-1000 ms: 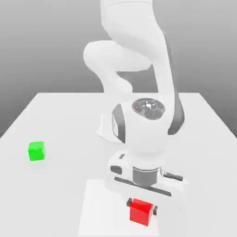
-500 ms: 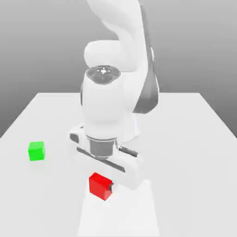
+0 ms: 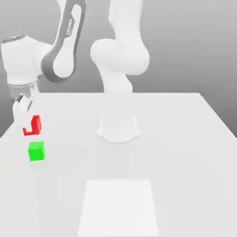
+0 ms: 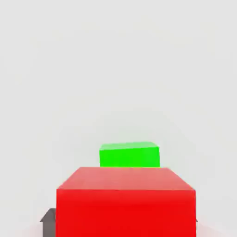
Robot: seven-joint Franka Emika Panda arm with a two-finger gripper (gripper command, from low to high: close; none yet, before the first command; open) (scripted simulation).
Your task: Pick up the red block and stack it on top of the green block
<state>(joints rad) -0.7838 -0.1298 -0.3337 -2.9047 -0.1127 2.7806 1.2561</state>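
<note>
While a second ago clamped low over the pale square at the near edge of the worktop [image 3: 185, 139], now swung across to the exterior view's left, red block [image 3: 33, 125] carried along. Fingers [image 3: 23, 121] clenched on the red block, held clear of the surface, just above and slightly behind the green block [image 3: 36, 151]. Seen from the hand, green block [image 4: 129, 155] peeking out just beyond the red block [image 4: 125, 201], not yet squarely beneath. Transport nearly done, judging by that; still needed: fine alignment, lowering, release. No containers anywhere, only the flat pale square [image 3: 119, 208], bare.
</note>
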